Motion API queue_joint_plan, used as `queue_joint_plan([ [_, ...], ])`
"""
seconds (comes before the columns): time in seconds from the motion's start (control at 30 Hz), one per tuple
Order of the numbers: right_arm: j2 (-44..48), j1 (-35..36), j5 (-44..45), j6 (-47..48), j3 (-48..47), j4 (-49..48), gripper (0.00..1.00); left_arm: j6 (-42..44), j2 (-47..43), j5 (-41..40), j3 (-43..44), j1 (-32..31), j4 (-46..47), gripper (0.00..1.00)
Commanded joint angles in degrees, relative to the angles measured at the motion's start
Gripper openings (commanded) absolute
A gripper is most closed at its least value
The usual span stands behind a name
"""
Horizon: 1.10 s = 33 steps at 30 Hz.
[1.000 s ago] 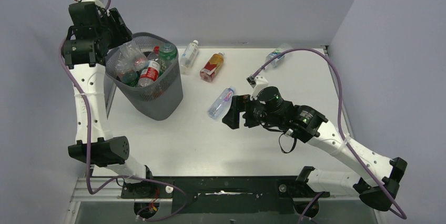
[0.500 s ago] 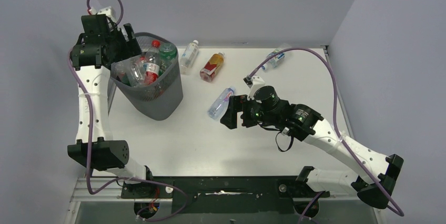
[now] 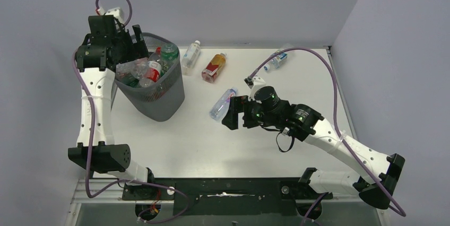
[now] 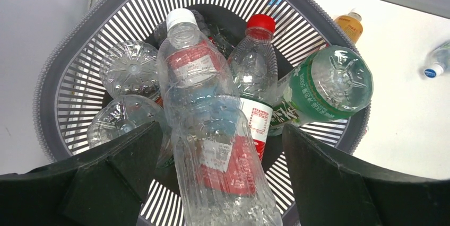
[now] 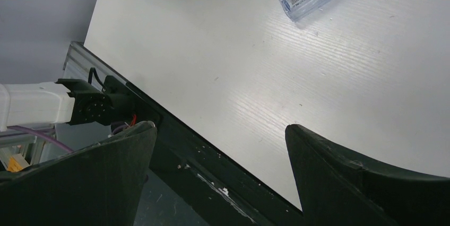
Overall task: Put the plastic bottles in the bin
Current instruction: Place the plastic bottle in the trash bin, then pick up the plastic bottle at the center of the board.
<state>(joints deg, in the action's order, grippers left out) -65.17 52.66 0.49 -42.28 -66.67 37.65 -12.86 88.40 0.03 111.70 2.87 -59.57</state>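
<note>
Clear bottle (image 4: 201,77) in bin (image 4: 74,109) | beneath left gripper (image 4: 220,130) | jaws apart

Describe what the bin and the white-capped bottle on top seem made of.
The bin: dark grey and matte, metal mesh or moulded plastic, I cannot tell which; thin slats with gaps under a solid rim. The white-capped bottle: thin clear glossy plastic, see-through with ribbed walls catching highlights and a red printed label.
</note>
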Motion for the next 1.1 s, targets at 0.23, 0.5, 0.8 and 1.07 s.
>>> queue_joint_plan([
  [0.23, -1.9, -11.1, 2.8, -0.6, -6.5, 4.6, 0.98, -8.6, -7.6, 11.6, 8.7, -3.7, 10.0, 0.85],
  [0.5, -5.6, -28.3, 0.7, 1.9, -9.2, 6.1, 0.98, -13.1, -7.3, 13.6, 10.8, -13.9, 12.3, 0.85],
  [0.8, -16.4, -37.9, 3.8, 2.9, -11.4, 2.0, 0.98, -13.5, -8.8, 6.9, 4.9, -30.9, 12.9, 0.85],
  [1.07, -29.9, -41.2, 4.9, 2.4, -18.0, -2.0, 0.98, -12.2, -12.6, 3.5, -8.1, -38.4, 13.1, 0.85],
])
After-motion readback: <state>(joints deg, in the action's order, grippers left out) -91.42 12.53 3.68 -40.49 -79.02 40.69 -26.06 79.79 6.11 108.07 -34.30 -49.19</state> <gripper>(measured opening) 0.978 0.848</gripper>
